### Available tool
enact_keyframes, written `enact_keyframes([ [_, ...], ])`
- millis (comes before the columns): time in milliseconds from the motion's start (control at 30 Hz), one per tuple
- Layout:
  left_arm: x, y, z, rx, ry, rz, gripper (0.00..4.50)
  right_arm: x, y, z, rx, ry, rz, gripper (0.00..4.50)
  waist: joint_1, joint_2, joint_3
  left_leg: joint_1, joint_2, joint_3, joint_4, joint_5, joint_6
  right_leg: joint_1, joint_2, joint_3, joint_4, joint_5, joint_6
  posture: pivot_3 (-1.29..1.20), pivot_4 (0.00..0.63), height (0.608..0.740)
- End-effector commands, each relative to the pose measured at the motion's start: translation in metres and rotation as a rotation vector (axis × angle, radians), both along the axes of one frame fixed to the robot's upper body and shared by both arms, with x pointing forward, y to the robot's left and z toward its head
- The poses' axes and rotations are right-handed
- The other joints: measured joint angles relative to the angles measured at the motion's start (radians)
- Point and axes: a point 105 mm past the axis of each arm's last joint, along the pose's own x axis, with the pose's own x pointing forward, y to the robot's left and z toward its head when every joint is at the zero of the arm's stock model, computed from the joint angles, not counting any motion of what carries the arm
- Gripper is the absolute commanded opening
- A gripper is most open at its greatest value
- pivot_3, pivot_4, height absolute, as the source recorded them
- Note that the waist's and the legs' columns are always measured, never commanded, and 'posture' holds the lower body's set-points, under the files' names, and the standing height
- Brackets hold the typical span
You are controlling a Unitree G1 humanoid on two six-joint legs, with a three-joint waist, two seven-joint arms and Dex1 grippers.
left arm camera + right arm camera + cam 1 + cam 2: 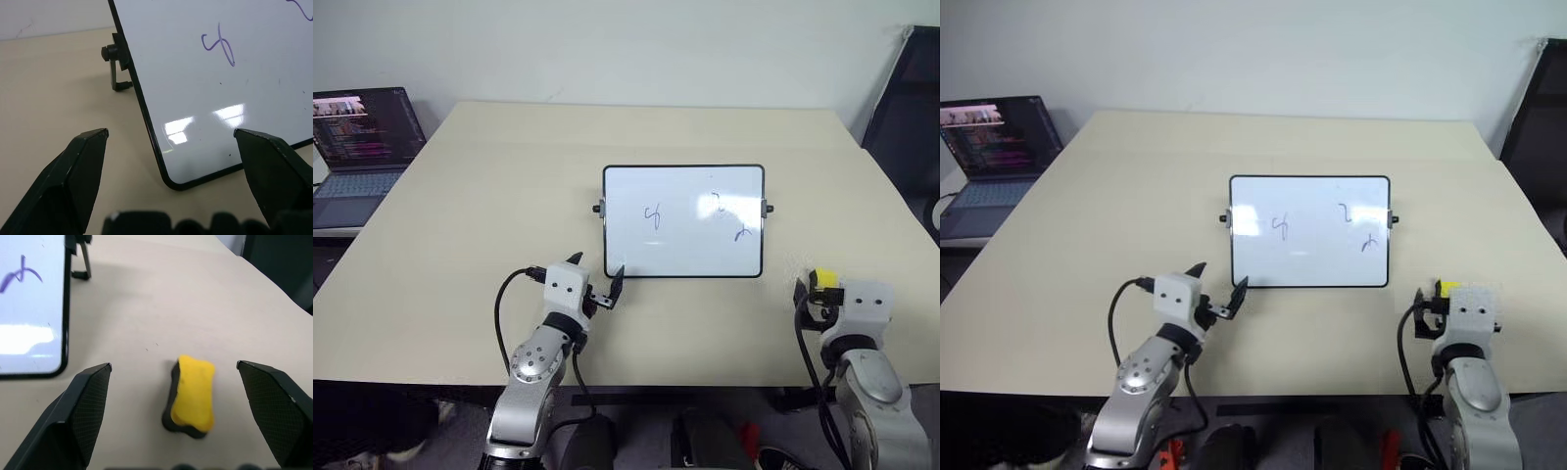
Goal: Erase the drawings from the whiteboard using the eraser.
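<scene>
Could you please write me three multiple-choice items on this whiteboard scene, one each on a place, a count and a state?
1. Where does the eraser lie?
A. On the whiteboard
B. On the table, to the right of the whiteboard
C. On the laptop

2. How many drawings are on the board?
A. Three
B. One
C. Six

3. How is the right end effector?
A. Shut on the eraser
B. Shut and empty
C. Open, eraser loose between its fingers

Key: 1 B, yellow block on bare table past the board's right edge; 2 A, one squiggle left, two right; 3 C, fingers stand wide apart, clear of it.
</scene>
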Motion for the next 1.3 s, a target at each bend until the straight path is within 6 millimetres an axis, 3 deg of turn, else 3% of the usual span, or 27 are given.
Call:
enact_keyframes([
  [33,-0.006,-0.004,0.016,-0.016,-0.055,0.003,4.50,-0.001,0.001,0.014,-0.011,-0.034,0.023,4.48,-0.001,0.000,0.000,0.000,0.000,0.000,0.000,0.000,0.000,0.000,0.000,0.000,0.000,0.000,-0.001,0.00,0.150,0.740],
  [267,-0.010,-0.003,0.018,-0.002,-0.060,0.018,4.50,0.012,-0.003,0.017,-0.014,-0.040,0.044,4.48,-0.001,0.000,0.000,0.001,0.000,0.000,0.000,0.000,0.000,0.001,0.000,0.001,0.000,-0.003,-0.005,0.00,0.150,0.740],
  [533,0.003,-0.002,0.021,0.017,-0.083,-0.001,4.50,0.011,-0.002,0.012,0.018,-0.043,0.013,4.48,0.000,0.000,0.000,0.001,0.000,0.000,0.000,0.000,0.000,0.000,0.000,0.000,0.000,-0.002,-0.004,0.00,0.150,0.740],
  [633,0.011,-0.007,0.035,0.019,-0.136,-0.039,4.50,0.012,-0.004,0.014,0.034,-0.051,0.000,4.48,0.000,0.000,0.000,0.001,0.000,0.000,0.000,0.000,0.000,0.000,0.000,0.000,0.001,-0.002,-0.004,0.00,0.150,0.740],
  [767,0.009,-0.036,0.047,0.018,-0.219,-0.269,4.50,0.013,-0.014,0.004,0.051,-0.021,-0.033,4.48,0.000,0.000,0.000,0.001,-0.001,0.001,0.000,0.000,0.000,0.001,0.001,0.000,0.001,-0.002,-0.004,0.00,0.150,0.740],
  [900,-0.003,-0.067,0.059,-0.035,-0.222,-0.565,4.50,0.024,-0.018,0.011,0.097,-0.053,-0.020,4.48,-0.002,0.000,0.000,0.000,-0.001,0.002,0.000,0.000,0.000,0.000,0.001,0.000,0.000,0.000,-0.001,0.00,0.150,0.740],
  [1000,-0.014,-0.085,0.053,-0.048,-0.150,-0.778,4.50,0.033,-0.026,0.008,0.170,-0.046,-0.029,4.48,-0.002,0.000,0.000,0.001,-0.002,0.002,0.000,0.000,0.000,0.000,0.003,0.000,0.001,0.000,-0.001,0.00,0.150,0.740],
  [1200,-0.028,-0.094,0.035,0.033,-0.050,-1.006,4.50,0.047,-0.039,0.007,0.254,-0.026,-0.060,4.48,-0.004,0.001,0.000,0.001,-0.001,0.001,-0.001,0.000,0.000,0.000,0.007,0.000,0.002,-0.001,-0.004,0.00,0.150,0.740],
  [1300,-0.027,-0.091,0.032,0.057,-0.034,-1.032,4.50,0.051,-0.039,0.004,0.296,-0.007,-0.070,4.48,-0.003,0.001,-0.001,0.001,0.000,0.000,-0.001,0.000,0.000,0.000,0.008,0.000,0.003,-0.001,-0.005,0.00,0.150,0.740],
])
